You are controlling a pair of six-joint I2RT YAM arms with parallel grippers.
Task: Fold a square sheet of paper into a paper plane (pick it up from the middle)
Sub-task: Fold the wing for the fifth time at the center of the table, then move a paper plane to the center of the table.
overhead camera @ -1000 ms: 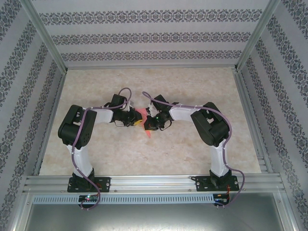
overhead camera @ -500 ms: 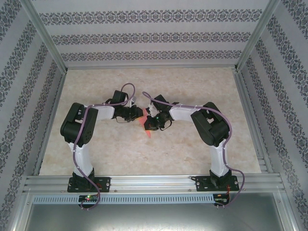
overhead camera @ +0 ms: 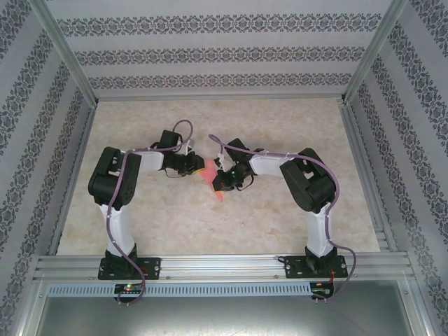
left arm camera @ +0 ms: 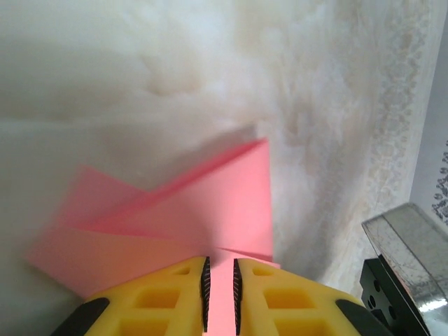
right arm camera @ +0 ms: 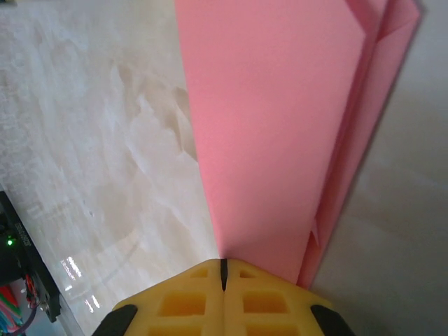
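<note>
Left tool (left arm camera: 220, 269) hides part of the paper plane (left arm camera: 210, 203).

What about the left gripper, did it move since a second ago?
Yes. The left gripper slid slightly away from the near rail, toward the back wall.

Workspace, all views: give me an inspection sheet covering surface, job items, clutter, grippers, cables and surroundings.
Surface: pale marbled table, no marks seen.
Job's things: pink paper, partly folded into creased layers, between the two grippers.
Clutter: nothing seen.
Grippers: right gripper shut on the paper's edge; left gripper nearly closed, paper showing in its narrow gap, grip uncertain.
Cables: purple cables run along both arms, no snag seen.
Surroundings: patterned walls, metal frame rail.
</note>
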